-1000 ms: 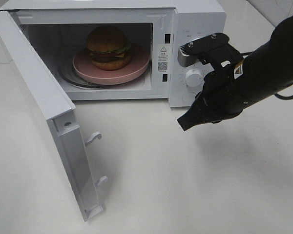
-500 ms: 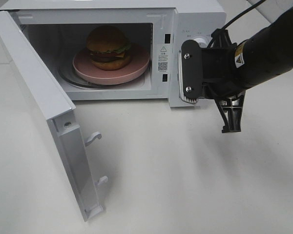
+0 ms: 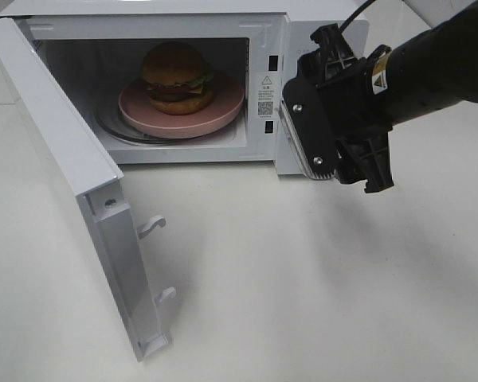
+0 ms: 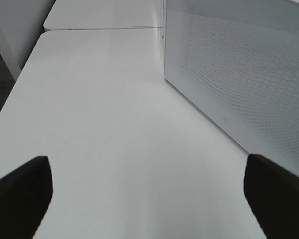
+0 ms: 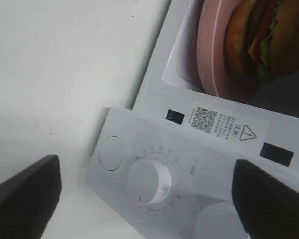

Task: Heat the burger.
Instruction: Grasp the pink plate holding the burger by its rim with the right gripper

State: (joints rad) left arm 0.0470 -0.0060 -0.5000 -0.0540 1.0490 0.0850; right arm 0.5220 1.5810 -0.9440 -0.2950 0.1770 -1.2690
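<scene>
The burger [image 3: 175, 77] sits on a pink plate [image 3: 223, 107] inside the white microwave [image 3: 319, 24], whose door [image 3: 64, 159] stands swung wide to the left. My right gripper [image 3: 342, 151] hovers open just in front of the control panel, hiding the knobs in the high view. In the right wrist view its fingertips [image 5: 25, 194] spread wide on either side of a white dial [image 5: 149, 181], with the burger [image 5: 259, 40] and plate [image 5: 214, 45] behind. My left gripper [image 4: 149, 199] is open over bare table beside the door's outer face [image 4: 239, 74]; the high view does not show it.
A round button [image 5: 111, 153] lies beside the dial, and part of a second knob [image 5: 214, 224] shows at the frame edge. The open door juts far out over the white table [image 3: 303, 286], with its two latch hooks [image 3: 153, 227] sticking out.
My right gripper has turned and risen a little in front of the control panel. Its jaws have stayed wide open. The burger has not moved.
</scene>
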